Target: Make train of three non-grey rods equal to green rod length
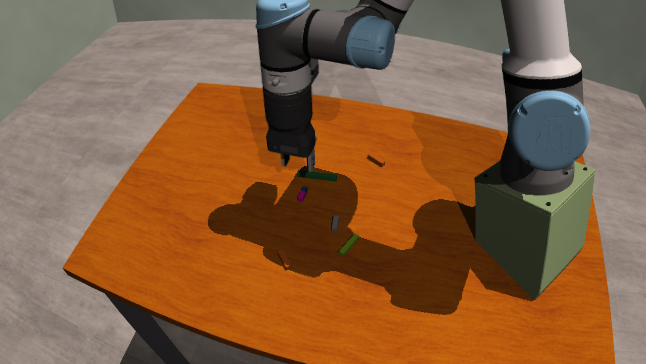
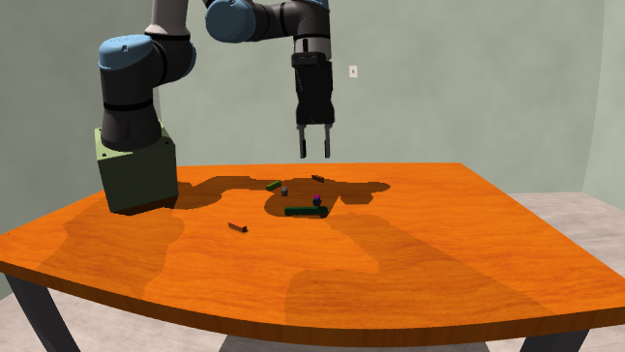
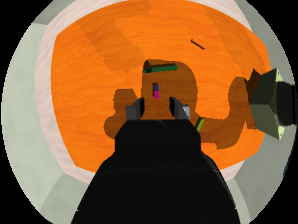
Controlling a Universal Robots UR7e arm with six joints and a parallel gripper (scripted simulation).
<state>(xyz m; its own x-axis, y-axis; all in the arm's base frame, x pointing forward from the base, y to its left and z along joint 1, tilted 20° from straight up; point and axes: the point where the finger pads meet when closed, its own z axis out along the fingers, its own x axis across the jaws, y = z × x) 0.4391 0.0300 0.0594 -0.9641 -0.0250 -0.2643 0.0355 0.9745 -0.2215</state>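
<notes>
The green rod (image 1: 322, 176) (image 2: 305, 212) (image 3: 164, 68) lies flat. Near its end, the blue rod (image 1: 304, 189) (image 3: 156, 87) and magenta rod (image 1: 302, 196) (image 3: 156, 94) lie end to end, about in line; any small gap is too small to tell. One orange rod (image 1: 376, 160) (image 2: 237, 227) (image 3: 198, 44) lies alone beyond the green rod. Another orange rod (image 1: 283, 259) (image 2: 317, 179) lies on the opposite side, hidden in the wrist view. The lime rod (image 1: 348, 245) (image 2: 273, 186) (image 3: 200, 124) lies slanted and apart. My gripper (image 1: 298, 167) (image 2: 314, 157) (image 3: 157, 103) is open and empty, high above the table.
The grey rod (image 1: 335, 223) (image 2: 284, 191) lies between the magenta and lime rods, apart from both. The robot's green base block (image 1: 515, 240) (image 2: 140, 184) stands at one side of the table (image 1: 165, 150) (image 2: 435, 242). The arm's shadow darkens most rods.
</notes>
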